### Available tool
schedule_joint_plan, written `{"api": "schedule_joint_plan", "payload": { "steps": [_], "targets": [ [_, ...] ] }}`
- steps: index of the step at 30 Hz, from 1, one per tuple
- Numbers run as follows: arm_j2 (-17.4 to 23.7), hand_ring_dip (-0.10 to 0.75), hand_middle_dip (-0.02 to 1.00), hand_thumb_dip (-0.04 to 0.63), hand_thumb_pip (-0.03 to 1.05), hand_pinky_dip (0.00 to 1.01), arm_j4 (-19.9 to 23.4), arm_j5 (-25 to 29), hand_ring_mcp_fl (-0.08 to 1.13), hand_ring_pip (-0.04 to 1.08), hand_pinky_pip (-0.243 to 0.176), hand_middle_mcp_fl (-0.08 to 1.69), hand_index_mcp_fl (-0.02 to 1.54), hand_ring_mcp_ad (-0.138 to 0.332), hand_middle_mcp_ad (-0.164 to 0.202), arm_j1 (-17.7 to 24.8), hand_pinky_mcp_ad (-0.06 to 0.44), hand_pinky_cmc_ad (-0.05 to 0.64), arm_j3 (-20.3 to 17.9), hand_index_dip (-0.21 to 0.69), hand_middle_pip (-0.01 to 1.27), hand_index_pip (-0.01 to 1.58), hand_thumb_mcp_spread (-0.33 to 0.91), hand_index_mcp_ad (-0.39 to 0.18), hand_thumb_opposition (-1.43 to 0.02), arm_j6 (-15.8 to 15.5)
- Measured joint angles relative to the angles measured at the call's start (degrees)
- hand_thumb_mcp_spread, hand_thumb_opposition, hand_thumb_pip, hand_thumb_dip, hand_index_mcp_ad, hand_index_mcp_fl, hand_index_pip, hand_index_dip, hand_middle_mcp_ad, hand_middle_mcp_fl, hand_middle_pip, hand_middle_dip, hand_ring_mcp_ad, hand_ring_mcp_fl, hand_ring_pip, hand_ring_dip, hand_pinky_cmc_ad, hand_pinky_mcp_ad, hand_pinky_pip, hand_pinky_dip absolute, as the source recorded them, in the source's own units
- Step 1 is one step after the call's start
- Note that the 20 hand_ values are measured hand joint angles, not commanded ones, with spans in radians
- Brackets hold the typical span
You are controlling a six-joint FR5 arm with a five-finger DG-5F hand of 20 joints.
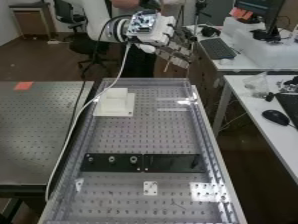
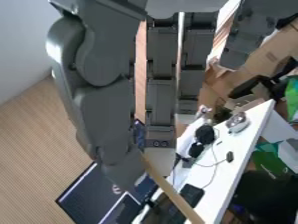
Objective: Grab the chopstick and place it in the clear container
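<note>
Your one white arm point(image 1: 97, 19), raised, your one hand point(image 1: 175, 51), fingers point(image 2: 161, 95) extended, thumb point(image 2: 100, 115) closed in a pinch

Chopstick point(image 2: 174, 196) — smooth wood; white block point(image 1: 116, 103) — matt, plastic-looking.

A robotics lab is indicated by the robot arm point(image 1: 96, 17) and by a perforated metal bench point(image 1: 40, 132). Office furnishings are mixed in: a desk point(image 1: 253, 61) is occupied by a keyboard point(image 1: 218, 48) and monitor point(image 1: 266, 15), an office chair point(image 1: 86, 46) is placed nearby, and cardboard boxes point(image 2: 266, 52) are seen beyond.
</note>
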Motion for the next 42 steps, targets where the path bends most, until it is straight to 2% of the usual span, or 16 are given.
{"api": "schedule_joint_plan", "payload": {
  "steps": [3,6,8,15,18,25,31,36,42],
  "targets": [
    [-0.8,0.494,0.50,0.281,0.42,0.16,0.0,1.1,0.65,0.12,-0.063,1.35,1.35,0.054,0.058,0.5,0.267,0.347,0.0,0.328,0.42,0.32,0.70,-0.176,-1.09,0.5],
    [-2.3,0.494,0.50,0.281,0.42,0.16,-0.6,2.3,0.65,0.12,-0.063,1.34,1.35,0.054,0.058,1.0,0.267,0.347,0.5,0.323,0.43,0.33,0.70,-0.176,-1.09,2.9],
    [-3.9,0.496,0.49,0.281,0.42,0.16,-1.9,3.0,0.65,0.12,-0.063,1.35,1.35,0.054,0.058,1.4,0.265,0.347,1.4,0.314,0.44,0.33,0.70,-0.176,-1.09,4.5],
    [-7.1,0.494,0.49,0.281,0.42,0.16,-7.3,3.3,0.65,0.12,-0.063,1.35,1.35,0.052,0.061,1.7,0.267,0.351,4.3,0.307,0.44,0.34,0.70,-0.182,-1.09,5.9],
    [-7.4,0.494,0.49,0.281,0.42,0.16,-7.8,3.2,0.65,0.12,-0.063,1.35,1.35,0.052,0.058,1.6,0.267,0.347,4.5,0.307,0.44,0.34,0.70,-0.185,-1.09,4.6],
    [-7.1,0.494,0.49,0.281,0.42,0.16,-9.7,2.4,0.65,0.12,-0.063,1.35,1.35,0.056,0.061,1.5,0.265,0.347,4.3,0.307,0.44,0.34,0.70,-0.185,-1.09,-1.1],
    [-7.4,0.494,0.49,0.281,0.42,0.16,-11.3,1.8,0.65,0.12,-0.063,1.35,1.35,0.052,0.061,1.6,0.265,0.347,4.6,0.297,0.44,0.34,0.70,-0.185,-1.09,-3.1],
    [-7.8,0.496,0.49,0.281,0.42,0.16,-10.5,1.6,0.64,0.12,-0.063,1.35,1.35,0.056,0.058,1.4,0.267,0.347,5.2,0.291,0.44,0.36,0.70,-0.185,-1.09,-3.8],
    [-9.3,0.494,0.49,0.281,0.42,0.16,-10.0,1.8,0.66,0.12,-0.063,1.33,1.35,0.037,0.058,1.3,0.265,0.347,7.9,0.291,0.44,0.36,0.69,-0.185,-1.10,-6.5]
  ]
}}
